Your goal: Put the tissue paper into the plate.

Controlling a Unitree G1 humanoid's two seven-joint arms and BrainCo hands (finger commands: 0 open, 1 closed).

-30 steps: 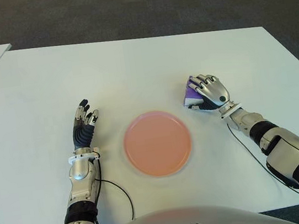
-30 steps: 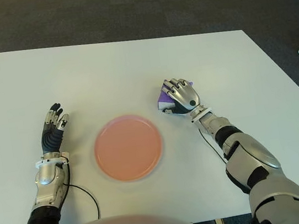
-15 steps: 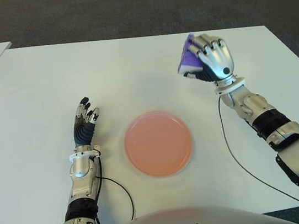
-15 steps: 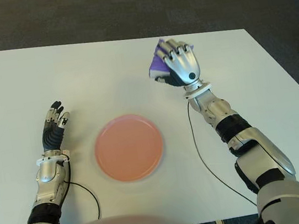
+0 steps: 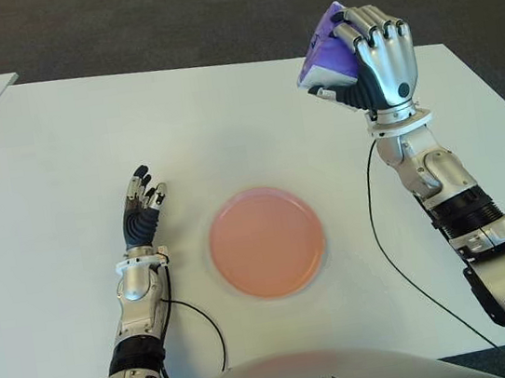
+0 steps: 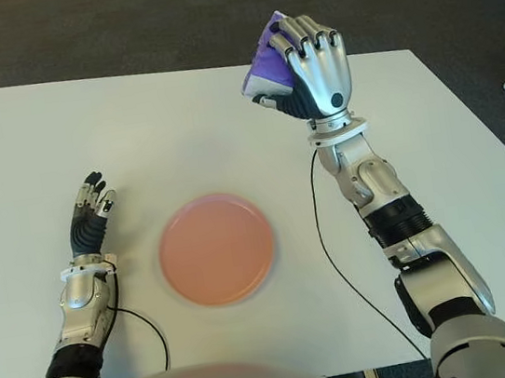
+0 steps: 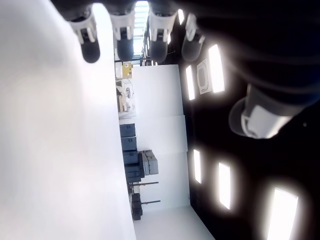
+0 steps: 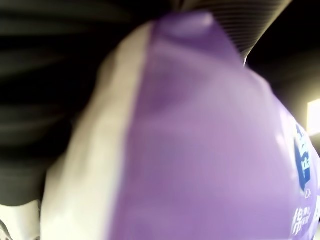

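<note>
Lifted clear of the white surface (image 5: 58, 141) since a second ago, the purple tissue pack (image 5: 328, 54) now sits high in the right hand (image 5: 375, 59), fingers clamped around it. It hangs well apart from the pink plate (image 5: 267, 241), which lies nearer the robot and toward its left. Beside the plate's left, the left hand (image 5: 141, 214) shows fingers apart, holding nothing.

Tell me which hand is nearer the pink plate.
Left. The left hand shows beside the pink plate, on its left, fingers open. The right hand is raised beyond the plate, gripping the purple tissue pack.
</note>
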